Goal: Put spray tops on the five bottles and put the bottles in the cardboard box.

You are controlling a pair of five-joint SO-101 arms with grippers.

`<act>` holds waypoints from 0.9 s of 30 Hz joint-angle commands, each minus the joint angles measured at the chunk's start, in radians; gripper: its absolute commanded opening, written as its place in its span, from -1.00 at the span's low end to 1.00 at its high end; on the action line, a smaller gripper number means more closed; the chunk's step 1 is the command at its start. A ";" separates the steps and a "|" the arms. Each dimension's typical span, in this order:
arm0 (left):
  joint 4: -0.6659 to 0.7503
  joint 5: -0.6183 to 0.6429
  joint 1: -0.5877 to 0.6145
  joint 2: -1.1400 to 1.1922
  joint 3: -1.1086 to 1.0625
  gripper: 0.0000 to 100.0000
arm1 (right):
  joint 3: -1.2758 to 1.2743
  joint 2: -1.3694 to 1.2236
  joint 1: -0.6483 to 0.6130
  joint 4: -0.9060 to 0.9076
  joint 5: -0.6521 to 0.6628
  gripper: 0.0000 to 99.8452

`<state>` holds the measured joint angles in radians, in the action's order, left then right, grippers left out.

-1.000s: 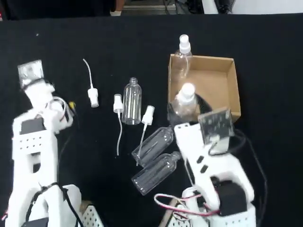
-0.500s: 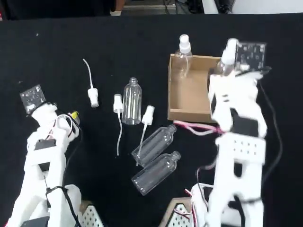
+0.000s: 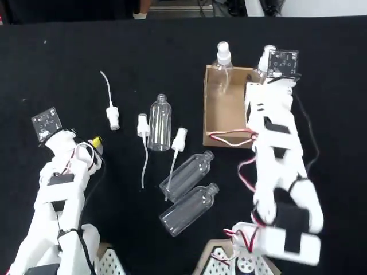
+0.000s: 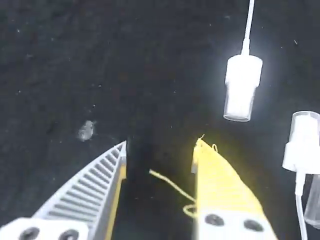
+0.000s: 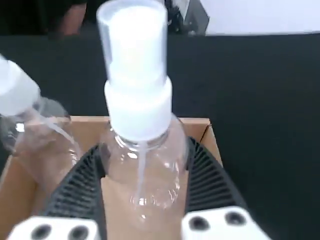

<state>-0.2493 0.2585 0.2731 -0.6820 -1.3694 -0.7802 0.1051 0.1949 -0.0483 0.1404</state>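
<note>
Cardboard box point(image 3: 225, 112) sits at two o'clock on the table point(image 3: 321, 57), and the right gripper point(image 5: 145, 152) is clamped round a capped bottle point(image 5: 142, 175) over its one-o'clock corner! Light, slick, thin plastic, I'd say: squeeze the shoulder gently. Left gripper point(image 4: 161, 145) gapes empty near a loose spray top point(image 4: 241, 87).
</note>
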 commanded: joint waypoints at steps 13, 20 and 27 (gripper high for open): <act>0.018 0.008 -0.013 -0.002 0.019 -0.59 | 0.139 -0.182 -0.044 -0.144 -0.109 -0.98; 0.018 0.008 -0.010 -0.002 0.015 -0.59 | 0.077 -0.236 -0.072 -0.350 -0.170 -0.98; 0.018 0.008 -0.013 -0.002 0.016 -0.59 | 0.094 -0.271 -0.072 -0.354 -0.176 -0.98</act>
<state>-0.2493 0.2585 0.2731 -0.6820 -1.3694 -0.7158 -0.1695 0.1366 -0.3675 -0.0299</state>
